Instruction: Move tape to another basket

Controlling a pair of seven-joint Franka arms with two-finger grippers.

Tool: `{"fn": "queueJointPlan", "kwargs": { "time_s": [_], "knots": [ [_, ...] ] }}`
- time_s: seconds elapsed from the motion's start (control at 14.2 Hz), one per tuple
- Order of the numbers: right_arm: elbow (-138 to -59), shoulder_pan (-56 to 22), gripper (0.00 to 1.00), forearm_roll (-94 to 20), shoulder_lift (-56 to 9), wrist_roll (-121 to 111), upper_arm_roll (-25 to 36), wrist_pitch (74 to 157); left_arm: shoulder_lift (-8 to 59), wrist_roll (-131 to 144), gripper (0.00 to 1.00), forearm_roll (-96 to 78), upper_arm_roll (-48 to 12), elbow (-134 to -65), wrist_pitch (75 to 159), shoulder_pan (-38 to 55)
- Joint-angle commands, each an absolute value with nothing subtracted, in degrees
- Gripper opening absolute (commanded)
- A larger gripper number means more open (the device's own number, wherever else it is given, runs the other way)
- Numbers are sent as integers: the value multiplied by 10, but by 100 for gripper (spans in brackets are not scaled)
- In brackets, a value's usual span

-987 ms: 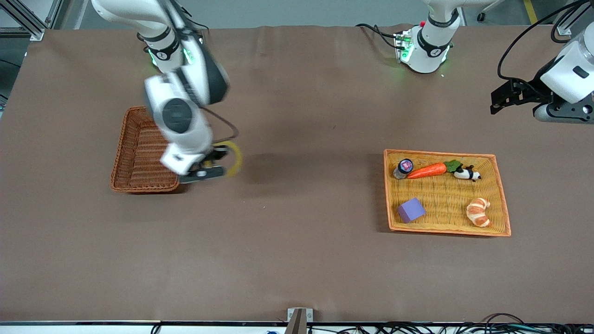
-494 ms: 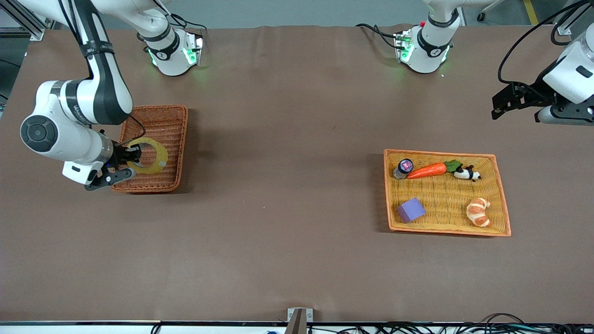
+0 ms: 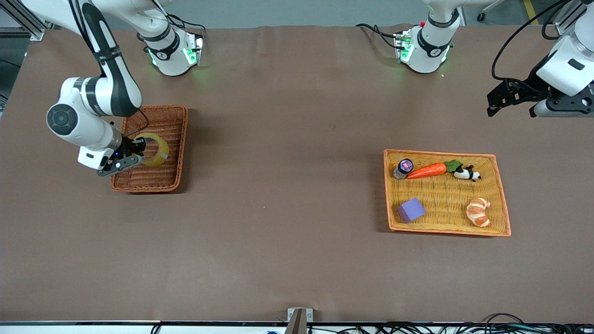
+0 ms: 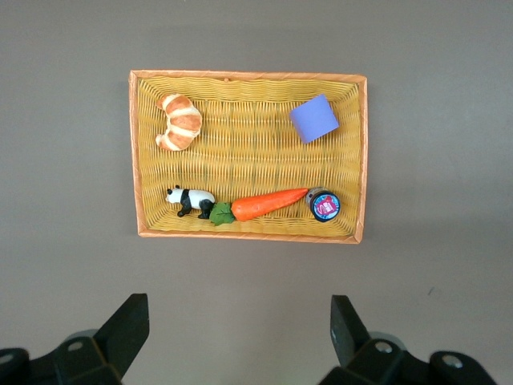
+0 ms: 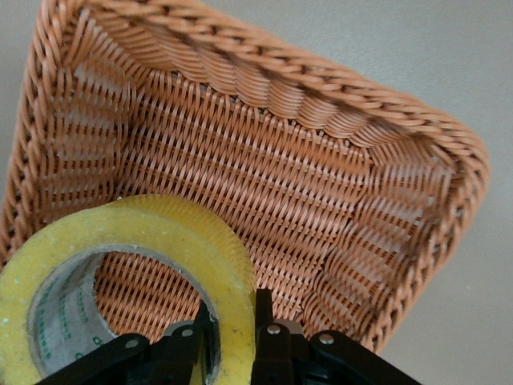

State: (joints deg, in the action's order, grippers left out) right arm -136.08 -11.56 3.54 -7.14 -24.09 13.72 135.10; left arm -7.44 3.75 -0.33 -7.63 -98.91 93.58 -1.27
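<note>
My right gripper (image 3: pixel 139 150) is shut on the tape (image 3: pixel 156 149), a yellowish translucent roll with a wide hole. It holds the roll tilted over the reddish-brown wicker basket (image 3: pixel 183 139) near the right arm's end of the table. In the right wrist view the two fingers of the right gripper (image 5: pixel 234 321) pinch the tape's (image 5: pixel 160 233) wall, one inside the hole and one outside, above the basket's (image 5: pixel 264 76) woven floor. Whether the roll touches the floor I cannot tell. My left gripper (image 3: pixel 494 104) waits open and empty in the air at the left arm's end; the left gripper (image 4: pixel 239 309) shows only bare table between its fingers.
A shallow yellow wicker tray (image 3: pixel 502 195) with an orange rim lies toward the left arm's end. It holds a carrot (image 3: pixel 427 170), a toy panda (image 3: pixel 467 173), a croissant (image 3: pixel 479 212), a purple block (image 3: pixel 410 209) and a small jar (image 3: pixel 403 168). The left wrist view looks down on the tray (image 4: pixel 135 160).
The right arm swung the tape from beside the reddish-brown basket to over it, then tilted the roll more upright. The left arm shifted only slightly.
</note>
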Motion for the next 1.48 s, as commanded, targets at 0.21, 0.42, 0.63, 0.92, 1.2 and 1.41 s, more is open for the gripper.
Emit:
{"fn": "queueJointPlan", "kwargs": {
  "time_s": [0.21,0.42,0.63,0.92,1.2,1.41],
  "knots": [
    [-1408,-97,2,44,-62,-253,127,1421,-72,36,100,1,-78,-977,939,-11],
    [-1408,-97,7,44,-63,-252,127,1421,-69,24,100,1,-78,-974,938,-13],
    [-1407,-98,90,44,-62,-251,126,1415,-69,17,100,1,-76,-973,938,-15],
    [-1384,-99,100,40,-48,-243,124,1354,-66,17,100,1,-76,-972,938,-16],
    [-1248,-101,100,35,-3,-180,124,1181,-58,16,100,1,-76,-961,932,-15],
    [-1101,-103,100,35,-5,-129,122,1063,-57,16,100,1,-73,-955,923,-16]
  ]
}}
